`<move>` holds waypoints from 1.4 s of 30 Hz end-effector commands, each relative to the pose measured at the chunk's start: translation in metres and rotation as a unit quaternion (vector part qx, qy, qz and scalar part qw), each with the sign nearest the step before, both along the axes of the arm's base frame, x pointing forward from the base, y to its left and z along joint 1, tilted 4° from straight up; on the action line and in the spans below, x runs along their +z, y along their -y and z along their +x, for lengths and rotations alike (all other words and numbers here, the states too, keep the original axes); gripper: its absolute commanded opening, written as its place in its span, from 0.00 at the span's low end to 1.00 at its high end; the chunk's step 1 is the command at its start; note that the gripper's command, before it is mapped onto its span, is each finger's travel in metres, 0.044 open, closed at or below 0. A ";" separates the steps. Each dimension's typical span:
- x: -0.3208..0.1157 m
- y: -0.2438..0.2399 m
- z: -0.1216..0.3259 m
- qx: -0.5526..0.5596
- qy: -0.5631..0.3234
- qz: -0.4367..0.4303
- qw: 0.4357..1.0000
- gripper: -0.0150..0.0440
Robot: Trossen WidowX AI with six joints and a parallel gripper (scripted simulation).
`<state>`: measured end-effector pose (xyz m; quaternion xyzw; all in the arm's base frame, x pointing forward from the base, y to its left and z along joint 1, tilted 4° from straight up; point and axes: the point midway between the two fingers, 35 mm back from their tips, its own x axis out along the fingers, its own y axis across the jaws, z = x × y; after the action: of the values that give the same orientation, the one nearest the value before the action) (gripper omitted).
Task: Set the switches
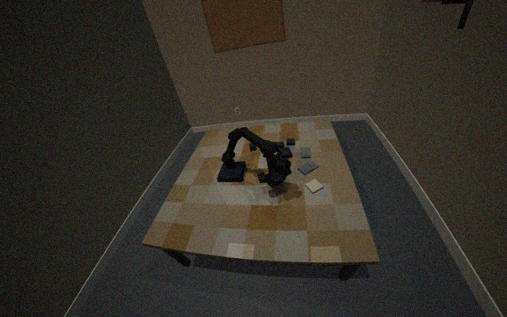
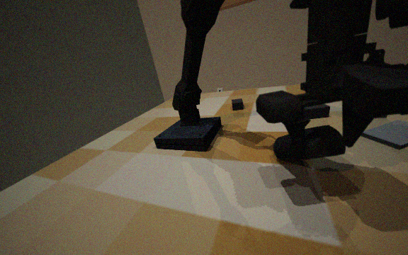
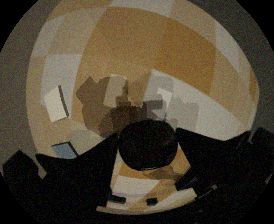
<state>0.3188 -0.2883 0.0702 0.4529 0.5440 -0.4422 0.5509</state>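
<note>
My gripper (image 1: 275, 176) (image 2: 319, 137) (image 3: 148, 133) hangs low over the middle of the bench, its fingers well apart. It appears shut on the controller unit (image 1: 275, 185) (image 2: 312, 146) (image 3: 148, 150), a near-black shape between the fingertips. In the exterior view the unit lies slightly tilted, close above or touching the bench; the dim light hides which. Its switches, their settings and the label cannot be made out in any view.
The arm's dark base box (image 1: 231, 172) (image 2: 186, 136) stands left. Blue-grey plates (image 1: 305, 152) (image 1: 308, 167) and a cream plate (image 1: 314, 186) (image 3: 56, 104) lie right. Small dark blocks (image 1: 253, 147) (image 1: 290, 142) (image 2: 237, 104) stand farther back.
</note>
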 end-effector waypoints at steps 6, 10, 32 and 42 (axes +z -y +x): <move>-0.015 0.000 0.001 0.006 -0.010 0.011 1.000 0.83; -0.018 0.001 0.001 0.006 -0.010 0.011 1.000 0.83; -0.033 0.009 0.003 0.006 -0.010 0.011 1.000 0.83; -0.041 0.012 0.003 0.006 -0.010 0.011 1.000 0.83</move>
<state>0.3224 -0.3013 0.0366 0.4515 0.5502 -0.4407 0.5470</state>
